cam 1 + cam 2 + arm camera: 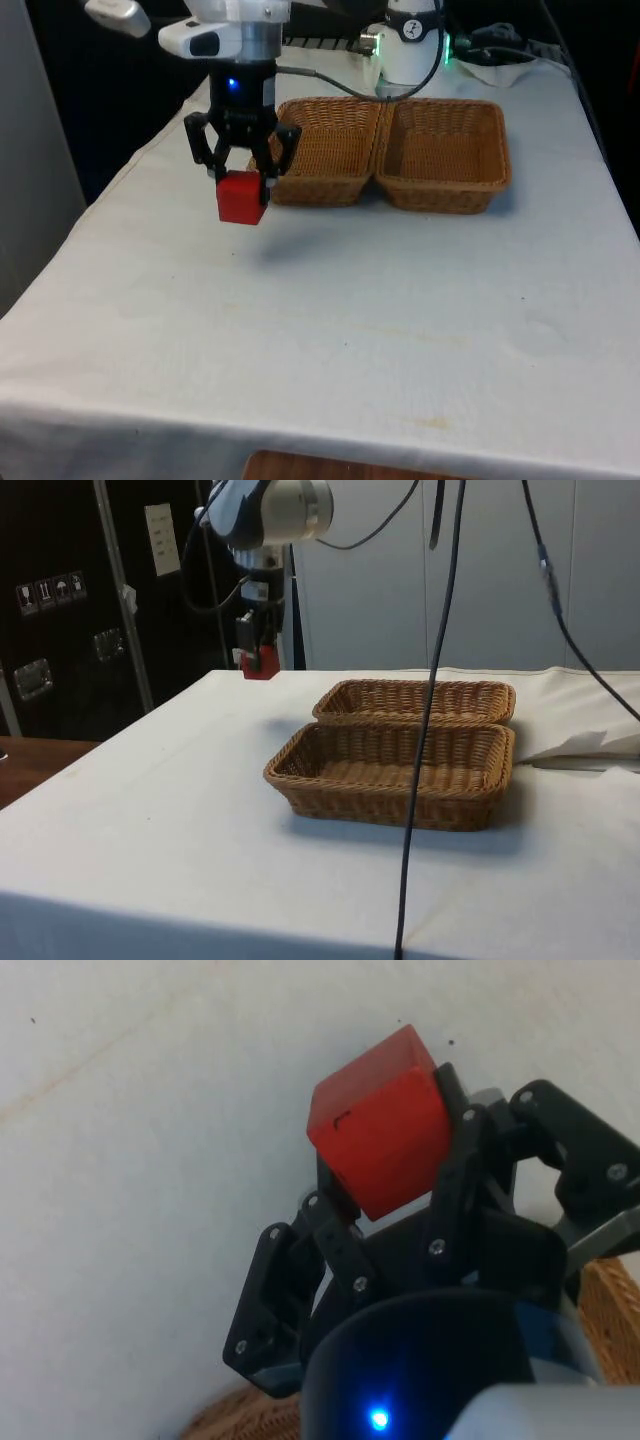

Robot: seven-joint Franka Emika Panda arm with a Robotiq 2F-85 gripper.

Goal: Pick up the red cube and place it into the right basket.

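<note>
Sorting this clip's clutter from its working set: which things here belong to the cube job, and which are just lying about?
Belongs to the job:
- red cube, clamped in the gripper and held above the cloth
- basket at the front view's left, empty
- gripper, its jaws shut on the cube

Just lying about:
- basket at the front view's right, empty, touching the other basket
- white cloth

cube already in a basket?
No. The red cube hangs in the gripper above the cloth, beside the baskets, both empty.

Red cube [241, 197] hangs clamped in the gripper [240, 180], above the cloth, left of centre; two wicker baskets [392, 152] sit upper centre, side by side.
</note>
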